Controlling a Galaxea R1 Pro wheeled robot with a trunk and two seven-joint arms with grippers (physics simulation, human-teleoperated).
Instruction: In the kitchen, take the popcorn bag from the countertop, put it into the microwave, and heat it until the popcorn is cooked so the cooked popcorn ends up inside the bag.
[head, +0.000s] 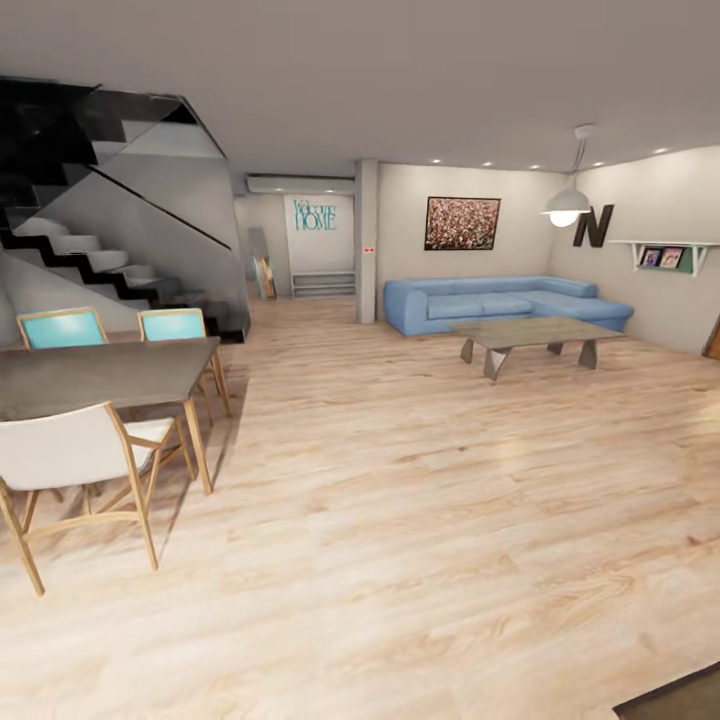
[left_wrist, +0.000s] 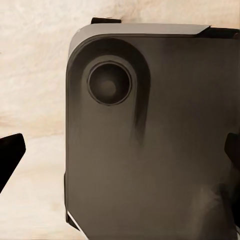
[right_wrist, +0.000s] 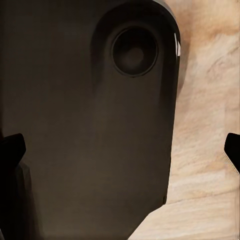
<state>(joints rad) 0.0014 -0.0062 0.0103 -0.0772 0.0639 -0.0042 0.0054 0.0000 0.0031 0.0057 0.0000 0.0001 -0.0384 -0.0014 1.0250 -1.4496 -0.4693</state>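
I am in a living and dining room; the popcorn bag, the microwave and the countertop are out of view. In the left wrist view my left gripper (left_wrist: 120, 152) hangs open over my own dark base (left_wrist: 160, 175), its black fingertips (left_wrist: 10, 155) far apart at the picture's edges. In the right wrist view my right gripper (right_wrist: 122, 150) is likewise open above the dark base (right_wrist: 75, 100), with one fingertip (right_wrist: 11, 150) at each side. Nothing is held between either pair of fingers.
A dark dining table (head: 100, 370) with a white chair (head: 70, 450) and two teal chairs (head: 62, 328) stands at the left, a staircase (head: 100, 250) behind it. A blue sofa (head: 500, 300) and low coffee table (head: 530, 332) sit far right. Wooden floor (head: 420, 500) stretches ahead.
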